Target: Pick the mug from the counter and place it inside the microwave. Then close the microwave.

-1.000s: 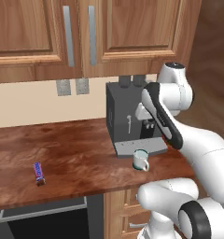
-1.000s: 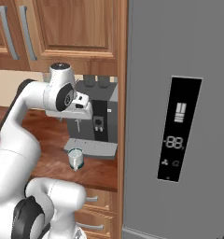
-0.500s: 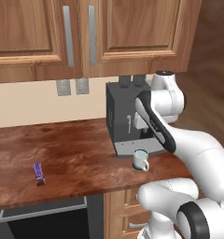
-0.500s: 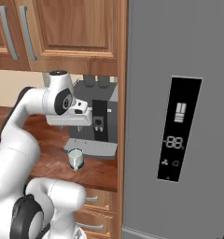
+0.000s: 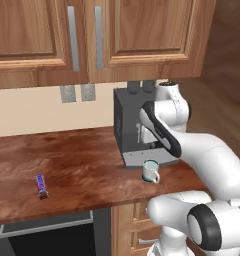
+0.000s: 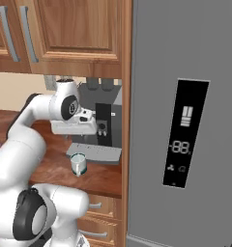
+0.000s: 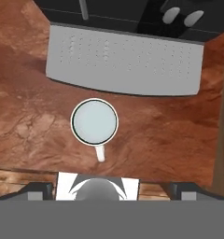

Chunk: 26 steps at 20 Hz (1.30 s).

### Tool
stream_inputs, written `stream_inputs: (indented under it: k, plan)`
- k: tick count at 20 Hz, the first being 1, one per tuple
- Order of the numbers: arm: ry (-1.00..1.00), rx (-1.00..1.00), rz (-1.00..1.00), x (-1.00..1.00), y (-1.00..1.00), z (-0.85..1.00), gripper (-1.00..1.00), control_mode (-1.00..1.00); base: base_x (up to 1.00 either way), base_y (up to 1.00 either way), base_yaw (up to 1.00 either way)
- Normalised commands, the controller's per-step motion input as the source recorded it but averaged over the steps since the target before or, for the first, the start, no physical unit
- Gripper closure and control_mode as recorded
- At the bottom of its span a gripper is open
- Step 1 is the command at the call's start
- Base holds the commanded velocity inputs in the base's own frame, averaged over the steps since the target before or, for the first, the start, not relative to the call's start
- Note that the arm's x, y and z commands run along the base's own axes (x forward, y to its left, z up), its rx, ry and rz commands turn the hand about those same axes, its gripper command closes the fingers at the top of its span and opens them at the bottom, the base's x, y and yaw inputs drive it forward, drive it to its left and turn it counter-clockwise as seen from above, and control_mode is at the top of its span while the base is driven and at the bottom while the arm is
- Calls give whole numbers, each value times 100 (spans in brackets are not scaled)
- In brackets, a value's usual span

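Note:
The white mug (image 7: 94,121) with a dark teal rim stands upright on the reddish-brown counter (image 5: 82,170), just in front of the coffee machine's drip tray. Its handle points toward the bottom of the hand view. The mug (image 5: 150,171) sits near the counter's front edge, and it also appears in the right base view (image 6: 78,164). My gripper (image 7: 111,190) hangs above it, facing straight down, open wide, nothing between its fingers. The mug lies a little ahead of the fingertips, apart from them. The microwave is out of view.
A dark grey coffee machine (image 5: 129,125) with a grey drip tray (image 7: 123,60) stands right behind the mug. A tall grey fridge (image 6: 185,120) closes the right side. Wooden cabinets (image 5: 92,35) hang overhead. A small wrapped bar (image 5: 41,185) lies on the counter's left part.
My hand has come down a little in front of the coffee machine, settling over the mug. The mug has not moved and the gripper stayed open.

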Motion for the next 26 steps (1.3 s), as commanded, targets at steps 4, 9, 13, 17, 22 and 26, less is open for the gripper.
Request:
stream_inputs:
  k: [4, 9, 13, 17, 22, 26]
  plan:
    - [-2, 9, 1, 0, 0, -49, -100, -100, 0, 0, 0]
    - [-2, 9, 3, 0, 0, -29, -100, -100, 0, 0, 0]
    - [0, 1, 2, -3, 0, -21, -100, -100, 0, 0, 0]
    - [0, 0, 2, -14, 1, -35, -100, -100, 0, 0, 0]
    - [0, 0, 3, -29, 0, -10, -100, -100, 0, 0, 0]
    - [0, 0, 3, -18, 0, -18, -100, -100, 0, 0, 0]
